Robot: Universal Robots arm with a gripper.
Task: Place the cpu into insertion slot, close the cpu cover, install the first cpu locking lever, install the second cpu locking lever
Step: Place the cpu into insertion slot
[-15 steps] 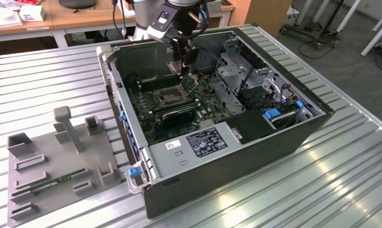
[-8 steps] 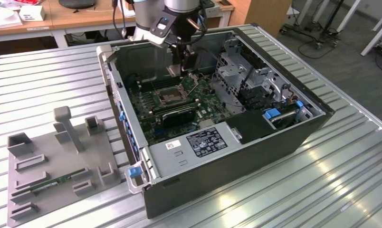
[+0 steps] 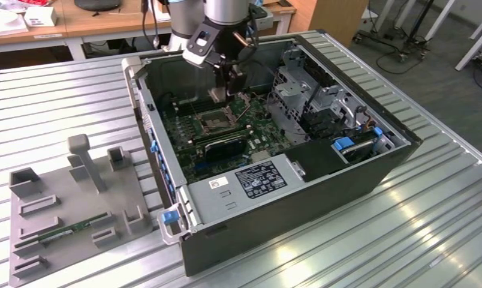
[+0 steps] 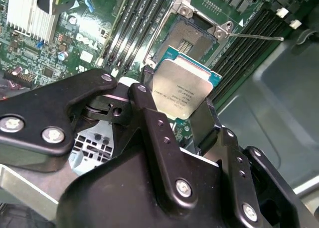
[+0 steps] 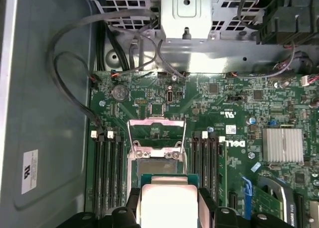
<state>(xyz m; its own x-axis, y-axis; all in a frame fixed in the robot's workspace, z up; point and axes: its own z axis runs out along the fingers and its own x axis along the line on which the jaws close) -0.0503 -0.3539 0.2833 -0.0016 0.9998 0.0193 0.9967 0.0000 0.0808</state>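
Gripper (image 4: 174, 99) pinches the cpu (image 4: 185, 84) by two opposite edges, black fingers (image 4: 149, 103) on either side, chip tilted in the second wrist view. It hangs clear of the board, not seated.

The insertion slot (image 5: 157, 166) sits just ahead of and below the fingertips, open. The cpu cover (image 5: 155, 121) is swung up beyond it, with one lever wire (image 4: 259, 37) sprung out to the side.

My read for this step: level the chip, square its edges to the socket rim, then come straight down with no sideways drag, because the contact field looks fine and bendable. Stay clear of the raised cover.

Materials: the cpu has a matte silver lid on a green substrate. The socket is a dark recess with a stamped silver frame. The motherboard (image 5: 224, 103) is glossy green, with long black memory slots (image 5: 107, 163) flanking the socket.
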